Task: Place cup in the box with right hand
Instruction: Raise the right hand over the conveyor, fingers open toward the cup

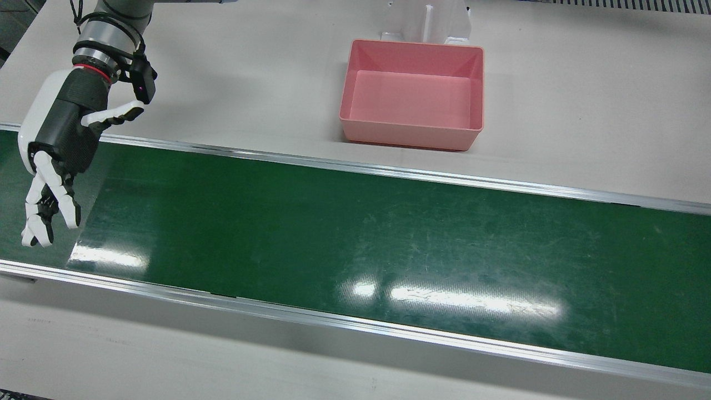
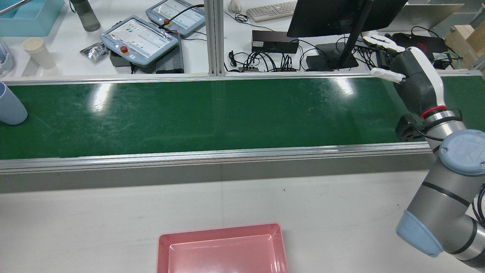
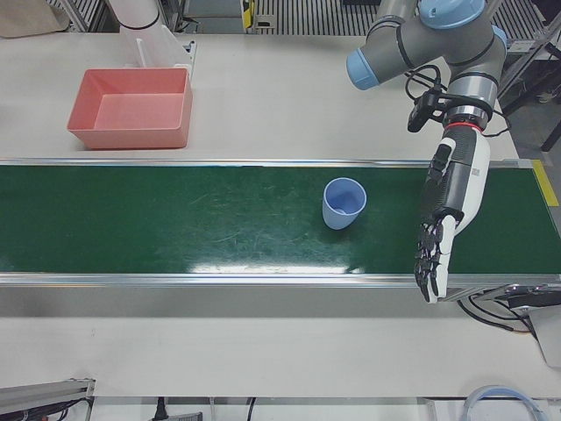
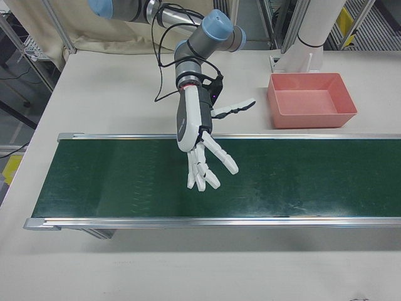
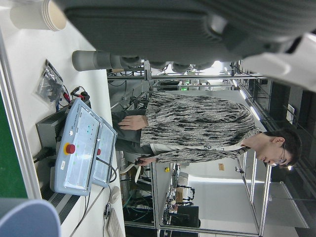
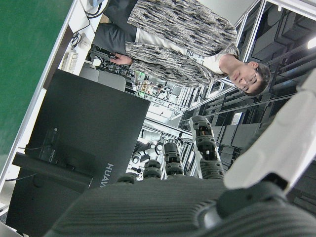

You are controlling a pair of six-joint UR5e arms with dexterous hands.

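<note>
Cup in pale blue stands upright and alone on the green conveyor belt, well apart from the pink box waiting empty on the white table beyond the belt's far edge. The right hand hovers over the belt with fingers spread and nothing held; the left hand, just beside the cup, hangs flat with fingers extended, also empty. By its look the cup is light, rigid plastic with smooth, likely slippery walls, so a wrap around the mid-body, or fingers opposed across the rim, seems the safest hold; a hard squeeze could tip it. The left-front view alone shows the whole cup and its open mouth. The rear view catches only its edge at far left, and the front and right-front views miss it altogether. A person at the operators' bench appears only in the hand views.
</note>
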